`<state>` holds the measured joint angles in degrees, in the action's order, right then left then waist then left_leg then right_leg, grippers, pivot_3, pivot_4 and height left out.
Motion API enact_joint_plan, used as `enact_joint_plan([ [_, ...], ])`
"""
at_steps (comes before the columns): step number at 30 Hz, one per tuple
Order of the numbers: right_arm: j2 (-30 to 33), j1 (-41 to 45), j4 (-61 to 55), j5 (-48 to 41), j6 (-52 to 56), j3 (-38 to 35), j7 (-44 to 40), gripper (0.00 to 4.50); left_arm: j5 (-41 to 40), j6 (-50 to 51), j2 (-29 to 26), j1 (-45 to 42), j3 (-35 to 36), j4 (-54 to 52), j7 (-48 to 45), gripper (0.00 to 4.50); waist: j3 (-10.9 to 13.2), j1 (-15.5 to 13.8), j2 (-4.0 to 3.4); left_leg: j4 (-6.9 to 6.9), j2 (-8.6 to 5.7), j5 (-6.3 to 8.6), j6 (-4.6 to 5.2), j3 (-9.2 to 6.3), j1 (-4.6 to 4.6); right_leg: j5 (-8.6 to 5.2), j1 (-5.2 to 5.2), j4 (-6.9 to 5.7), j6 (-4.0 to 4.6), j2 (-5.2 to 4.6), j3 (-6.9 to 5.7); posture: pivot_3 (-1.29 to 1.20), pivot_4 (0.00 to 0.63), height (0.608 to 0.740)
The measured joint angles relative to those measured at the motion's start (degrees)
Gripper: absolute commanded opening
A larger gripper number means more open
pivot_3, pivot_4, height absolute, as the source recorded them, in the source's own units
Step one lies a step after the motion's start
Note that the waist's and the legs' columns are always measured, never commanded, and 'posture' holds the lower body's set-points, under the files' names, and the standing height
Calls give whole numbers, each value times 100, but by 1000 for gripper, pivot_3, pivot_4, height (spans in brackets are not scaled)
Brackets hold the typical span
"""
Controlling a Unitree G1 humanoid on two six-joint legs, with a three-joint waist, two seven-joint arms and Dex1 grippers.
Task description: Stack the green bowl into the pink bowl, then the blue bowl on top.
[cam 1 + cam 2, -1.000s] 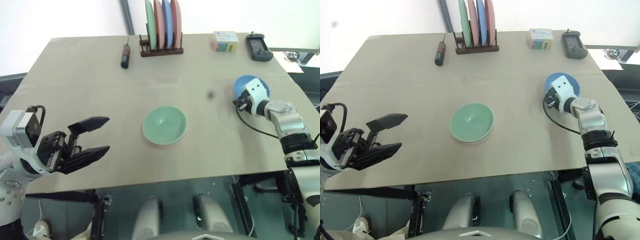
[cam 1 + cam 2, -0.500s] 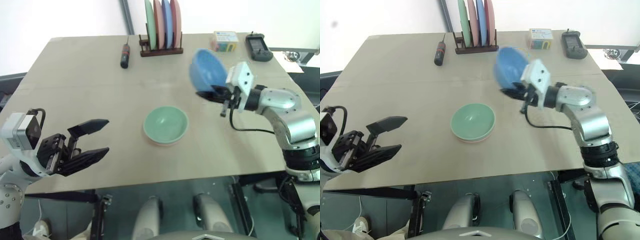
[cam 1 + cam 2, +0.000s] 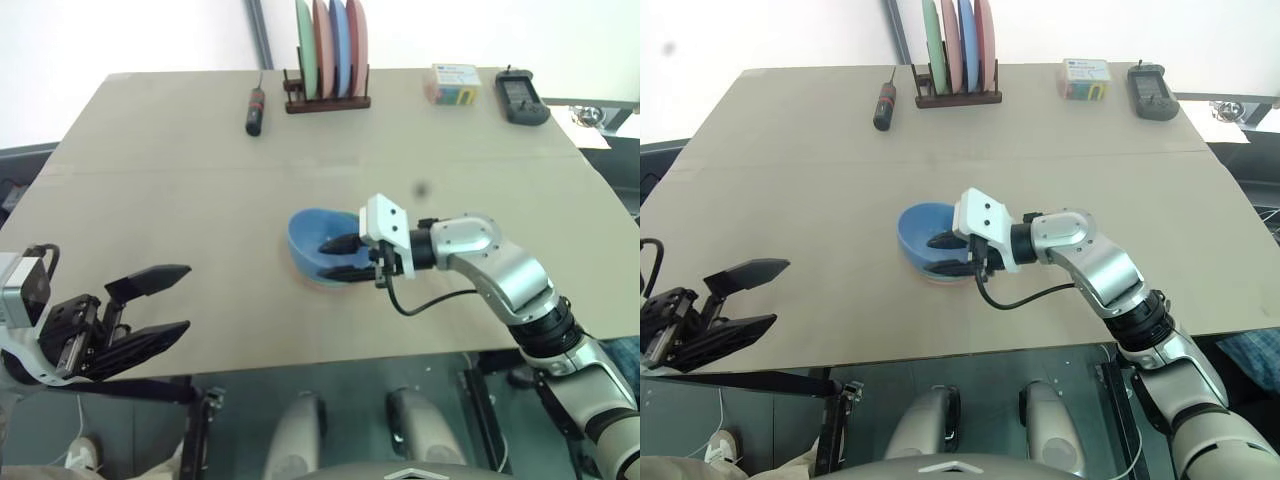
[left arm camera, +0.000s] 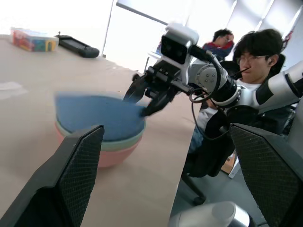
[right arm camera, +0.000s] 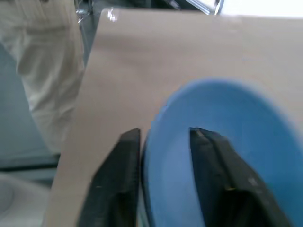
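Tan table (image 3: 180,150); blue bowl (image 3: 312,240) stacked, right gripper (image 3: 341,257) parted astride rim; left gripper (image 3: 160,305) wide.

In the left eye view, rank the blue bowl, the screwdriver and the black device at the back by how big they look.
1. Blue bowl, largest and also nearest the camera.
2. Black device and screwdriver: look alike in length, the device wider; so the device ranks second, the screwdriver last.

screwdriver (image 3: 254,109), plate rack (image 3: 327,100), remote (image 3: 521,99)
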<state>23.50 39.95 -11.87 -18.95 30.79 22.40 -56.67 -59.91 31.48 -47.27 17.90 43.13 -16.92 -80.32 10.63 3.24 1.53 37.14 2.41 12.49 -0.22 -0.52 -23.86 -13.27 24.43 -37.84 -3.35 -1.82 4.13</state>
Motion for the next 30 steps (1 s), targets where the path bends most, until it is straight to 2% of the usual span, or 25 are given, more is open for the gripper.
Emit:
enact_joint_plan([
  [2,5,-2,-72,-138,35,-279,67,2957,113,-69,4,146,20,-19,0,4500,0,-1,0,-1,0,0,0,-1,-1,0,0,0,0,0,0,0,150,740],
  [10,877,-620,-625,-755,427,-1629,176,2957,657,-646,182,455,180,-36,-35,4500,0,-76,0,-4,0,0,-1,6,-1,-1,0,11,0,-4,1,0,150,740],
  [14,1257,-947,-628,-783,442,-1960,203,2957,951,-928,419,449,208,-127,377,4500,0,-91,1,-4,-2,1,-1,7,-2,-1,-1,14,-1,-6,2,0,150,740],
  [16,1754,-1407,-638,-778,423,-2378,172,2957,1499,-1254,661,522,245,-341,1044,4500,-1,-92,3,-4,-3,0,0,8,-4,-1,-1,16,-1,-6,4,0,150,740],
  [18,2064,-1750,-660,-800,421,-2661,130,2957,1537,-1346,703,714,288,-483,1059,4500,-2,-90,5,-4,-3,1,0,12,-5,-1,-1,19,-1,-7,5,0,150,740],
  [25,2475,-2637,-1065,-1074,343,-3508,26,2957,1568,-1337,568,699,228,-498,1080,4500,-3,-89,5,0,-1,1,0,12,3,-15,-3,14,-25,-2,8,0,150,740],
  [30,2624,-3137,-1318,-1334,278,-3978,-61,2957,1858,-1354,564,358,-87,-499,1597,4500,-4,-96,7,2,-3,1,0,12,1,-15,-8,19,-26,-4,8,0,150,740],
])
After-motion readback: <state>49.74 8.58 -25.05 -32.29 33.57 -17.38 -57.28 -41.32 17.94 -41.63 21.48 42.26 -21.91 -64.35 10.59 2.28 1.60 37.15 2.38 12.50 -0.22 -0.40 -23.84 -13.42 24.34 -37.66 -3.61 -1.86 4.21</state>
